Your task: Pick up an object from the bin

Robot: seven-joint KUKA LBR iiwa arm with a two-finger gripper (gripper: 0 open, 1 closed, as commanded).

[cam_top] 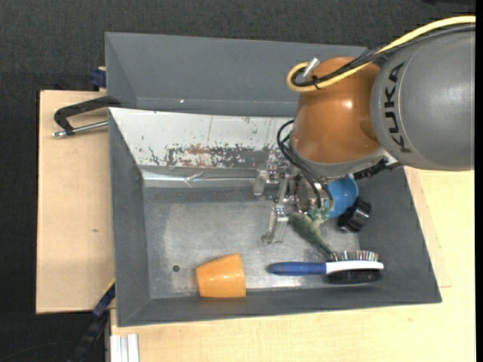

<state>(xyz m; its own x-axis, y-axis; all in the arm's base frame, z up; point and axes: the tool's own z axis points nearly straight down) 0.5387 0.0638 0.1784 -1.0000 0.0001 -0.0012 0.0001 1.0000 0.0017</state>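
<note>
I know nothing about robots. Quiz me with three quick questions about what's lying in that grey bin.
1. True or false: the orange cup stands upright.
2. What colour is the handle of the brush? A red, B blue, C green.
3. Fill in: in the picture, the cup lies to the ____ of the gripper.

Key: 1 false, it lies on its side; 2 B; 3 left.

There are 1 orange cup (221, 276), 1 blue-handled brush (326, 268) and 1 blue object (345, 193).
</note>
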